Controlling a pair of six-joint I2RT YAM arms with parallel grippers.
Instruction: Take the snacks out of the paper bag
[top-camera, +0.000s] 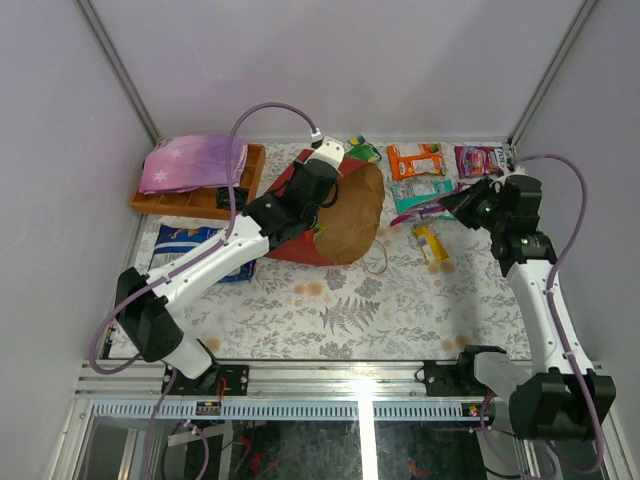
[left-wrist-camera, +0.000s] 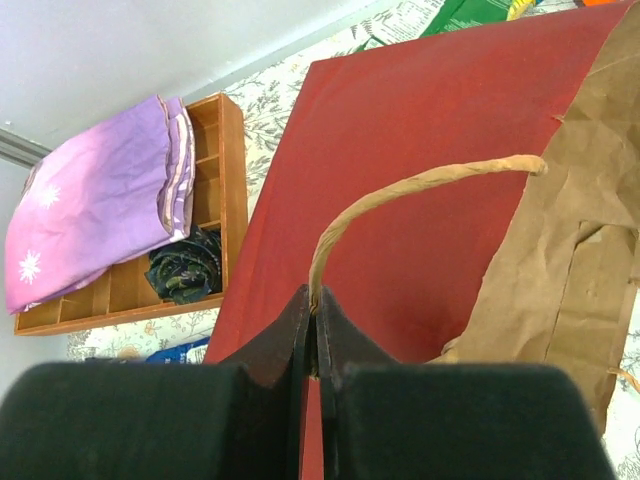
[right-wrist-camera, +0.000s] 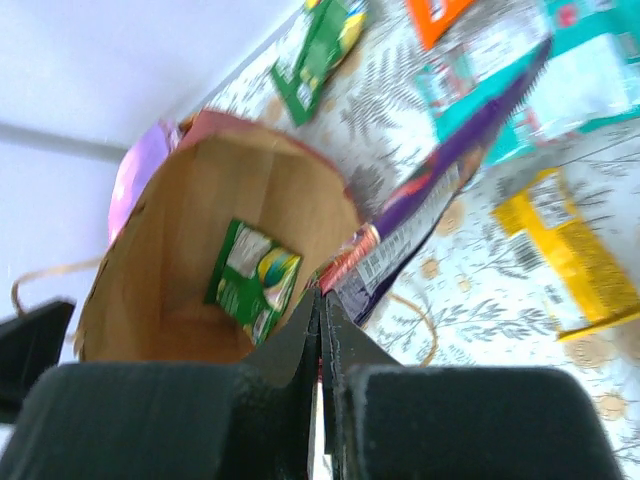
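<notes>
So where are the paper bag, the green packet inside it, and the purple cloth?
paper bag (left-wrist-camera: 420, 200), left wrist view, on its red outer side.
green packet (right-wrist-camera: 250, 280), right wrist view, middle of the packet inside the bag.
purple cloth (top-camera: 190, 163), top view, middle of the folded cloth.

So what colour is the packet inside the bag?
The packet is green with white and yellow; clearest in the right wrist view.

Matt red paper bag (left-wrist-camera: 400, 200), creased kraft inside; glossy foil snacks (top-camera: 415, 160); soft purple cloth (left-wrist-camera: 90, 210); wooden tray (left-wrist-camera: 233, 200).
</notes>
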